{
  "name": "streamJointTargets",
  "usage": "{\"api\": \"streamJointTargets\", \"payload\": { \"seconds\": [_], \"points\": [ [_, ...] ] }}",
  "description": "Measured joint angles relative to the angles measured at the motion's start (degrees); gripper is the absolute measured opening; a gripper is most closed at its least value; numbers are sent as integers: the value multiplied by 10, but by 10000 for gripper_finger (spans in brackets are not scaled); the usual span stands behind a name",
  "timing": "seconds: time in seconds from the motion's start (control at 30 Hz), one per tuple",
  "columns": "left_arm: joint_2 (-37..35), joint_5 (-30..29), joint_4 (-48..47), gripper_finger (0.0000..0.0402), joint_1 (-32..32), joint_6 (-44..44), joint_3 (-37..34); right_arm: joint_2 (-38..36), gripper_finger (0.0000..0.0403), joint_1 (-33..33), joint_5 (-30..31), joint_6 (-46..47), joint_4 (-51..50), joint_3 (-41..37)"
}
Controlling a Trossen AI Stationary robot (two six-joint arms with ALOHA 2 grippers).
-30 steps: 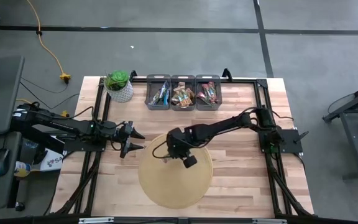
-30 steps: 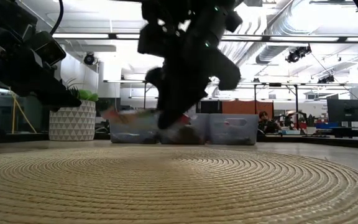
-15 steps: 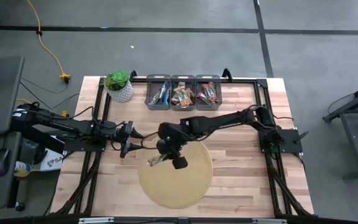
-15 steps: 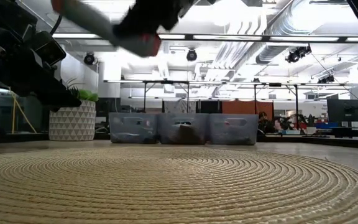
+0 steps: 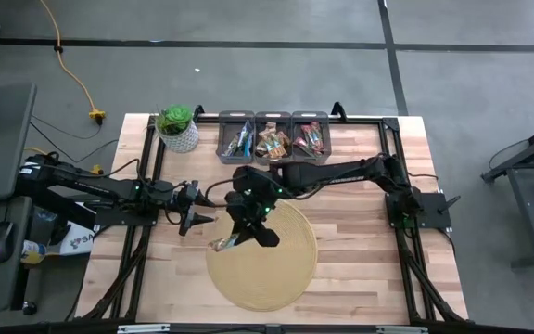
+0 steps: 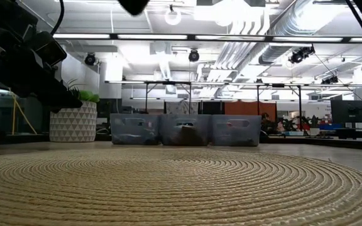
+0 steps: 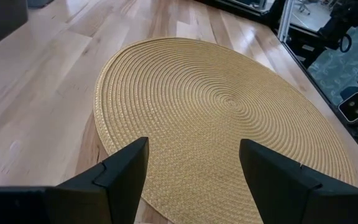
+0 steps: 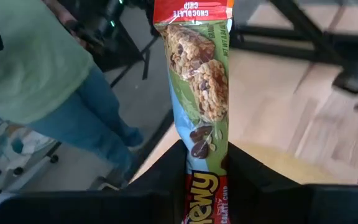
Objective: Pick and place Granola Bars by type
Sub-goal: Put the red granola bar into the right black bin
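Note:
My right gripper [image 8: 205,180] is shut on a granola bar [image 8: 196,81] with a blue-green wrapper and red ends. In the high view it hangs above the left part of the round woven mat [image 5: 276,274], with the bar [image 5: 222,244] sticking out past the right gripper [image 5: 237,234]. My left gripper [image 5: 209,210] waits open at the mat's left edge, nothing between its fingers [image 7: 123,177]. Three grey bins [image 5: 273,139] at the far edge hold sorted bars. My right gripper pinches the bar between its two fingers [image 8: 166,177] at the wrapper's lower part [image 8: 202,163], by the red end. The bar runs along the fingers and sticks out ahead of them. The fingers slant down toward the table's near-left. The bar is lifted clear above the mat.
A potted plant [image 5: 177,128] in a white pot stands at the far left, beside the bins. A dark frame [image 5: 392,167] runs around the table's sides. A person [image 8: 48,68] in a green top and jeans shows beyond the table in the right wrist view.
My right gripper has risen from the mat with the bar and gone toward the table's left and far side, tipping up from steeply downward to a shallower slant. The bar has come off the mat and is now well clear of it.

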Motion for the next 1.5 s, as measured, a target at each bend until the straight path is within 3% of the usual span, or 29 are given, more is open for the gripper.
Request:
{"api": "streamJointTargets", "payload": {
  "seconds": [0.27, 0.37, 0.57, 0.83, 1.17, 1.5],
  "points": [
    [0, 0, 0, 248, 0, 0, 0, 0, 74, -5, 4, -36, -106, 146],
    [0, 0, 0, 248, 0, 0, 0, -5, 74, -5, 33, -66, -176, 202],
    [0, 0, 0, 248, 0, 0, 0, -124, 74, -10, 134, -67, -188, 100],
    [0, 0, -12, 248, 0, 0, 0, -308, 74, 22, 301, -22, -118, -59],
    [0, 0, -13, 248, 0, 0, 0, -501, 74, 120, 568, 11, 143, -338],
    [0, 0, -13, 248, 0, 0, 0, -539, 74, 121, 897, -50, 427, -515]
  ]
}}
